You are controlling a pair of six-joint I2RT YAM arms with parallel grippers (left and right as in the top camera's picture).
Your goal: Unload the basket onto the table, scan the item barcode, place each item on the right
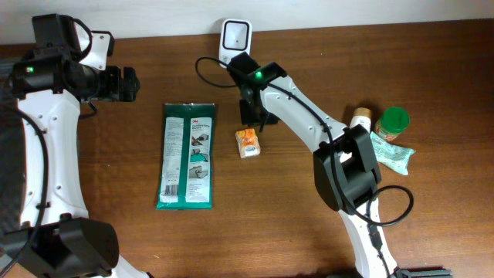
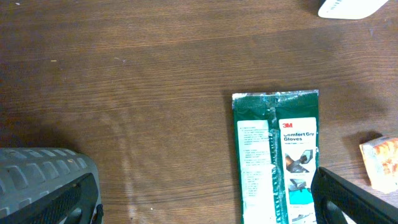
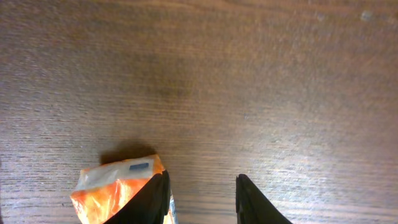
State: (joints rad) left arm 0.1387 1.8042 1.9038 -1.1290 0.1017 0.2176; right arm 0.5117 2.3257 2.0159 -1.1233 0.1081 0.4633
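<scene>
My left gripper [image 1: 133,83] hangs over the far left of the counter [image 1: 116,201], pointing towards the middle. It is released, spread as wide as it goes and holding nothing. In my left wrist view one of its fingers [image 2: 46,186] fills the bottom left corner and the other the bottom right, with bare wood and part of the glove pack between them.

Next along lies the green pack of gloves [image 1: 189,157], flat and printed side up, its long side running front to back, well clear of my left gripper.

To its right, near but apart, is the small orange packet [image 1: 248,143], lying on the wood about mid-counter. Behind it at the back edge stands the white scanner [image 1: 235,37], with my right arm's black cable [image 1: 202,71] looping to its left.

My right gripper [image 1: 255,117] is poised just behind the orange packet, between it and the scanner. It too is released. In my right wrist view the two dark fingers [image 3: 255,202] stand a little apart with only wood in the gap. The packet sits outside that gap, by the outer side of the nearer finger; I cannot tell whether they touch.

At the far right a tan-capped bottle [image 1: 360,118] and a green-lidded jar [image 1: 394,122] stand side by side, with a pale green soft pack [image 1: 392,153] just in front of them
</scene>
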